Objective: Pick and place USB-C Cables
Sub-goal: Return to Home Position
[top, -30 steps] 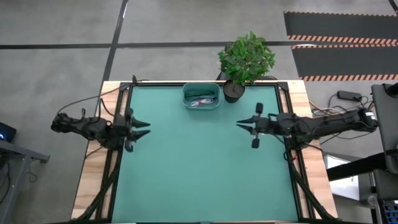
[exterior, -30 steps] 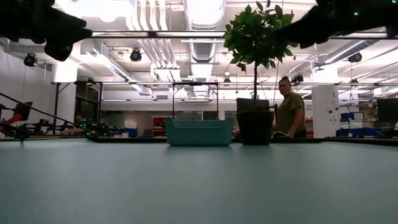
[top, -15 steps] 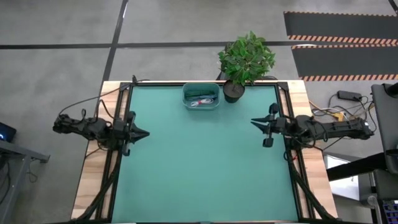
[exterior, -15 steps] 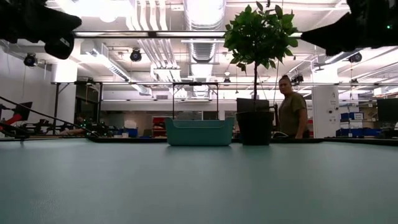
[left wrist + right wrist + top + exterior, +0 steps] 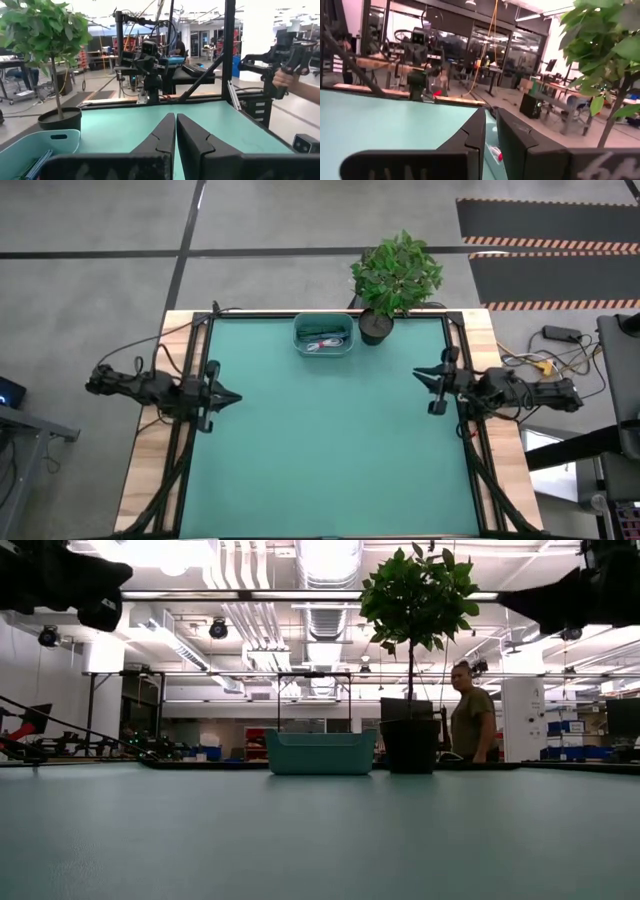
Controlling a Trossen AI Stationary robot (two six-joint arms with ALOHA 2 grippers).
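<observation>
Judging the placing done, we find the USB-C cables [image 5: 322, 343], thin glossy bundles, lying lengthwise in the smooth teal plastic bin [image 5: 296, 335]. The bin sits between both pairs of fingers, toward the surface's far edge, about equally far from each. Left fingers [image 5: 170, 132] press together; right fingers [image 5: 479, 131] nearly meet, holding nothing.

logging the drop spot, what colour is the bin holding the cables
The bin is teal green, clearest in the low view.
</observation>
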